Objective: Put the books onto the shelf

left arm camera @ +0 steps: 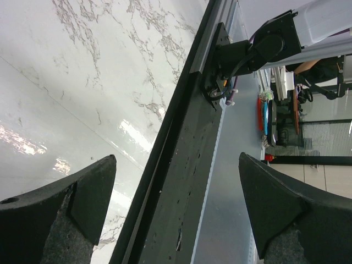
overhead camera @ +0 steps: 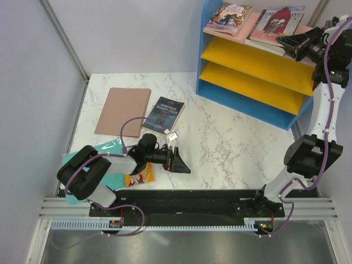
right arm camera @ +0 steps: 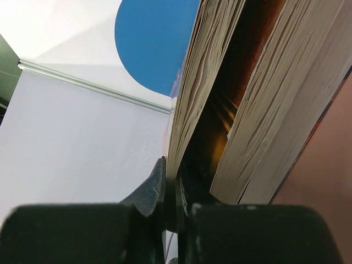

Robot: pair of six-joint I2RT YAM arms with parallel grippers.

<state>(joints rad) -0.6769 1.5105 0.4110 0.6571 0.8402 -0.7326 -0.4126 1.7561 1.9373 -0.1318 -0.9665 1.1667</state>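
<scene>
The shelf (overhead camera: pixel 250 74) stands at the far right, with a blue frame, a pink top board and two yellow boards. At least three books lie on its top board, a purple-toned one (overhead camera: pixel 228 15) and a pink-red one (overhead camera: pixel 278 22) on top of at least one more. My right gripper (overhead camera: pixel 281 42) is at the pink-red book's near edge. In the right wrist view its jaws (right arm camera: pixel 170 171) are pinched on a thin layer of that book's pages (right arm camera: pixel 206 60), above a second page block (right arm camera: pixel 275 110). The dark blue Nineteen Eighty-Four (overhead camera: pixel 164 114) lies flat on the table. A yellow book (overhead camera: pixel 140 177) peeks out under my left arm. My left gripper (overhead camera: pixel 183 160) (left arm camera: pixel 177 159) is open and holds nothing.
A brownish-pink board (overhead camera: pixel 122 111) lies at the left of the marble table (overhead camera: pixel 231 143). A teal sheet (overhead camera: pixel 104 159) lies under the left arm. A small white tag (overhead camera: pixel 172 136) sits near the blue book. The black front rail (left arm camera: pixel 181 181) runs below the left fingers.
</scene>
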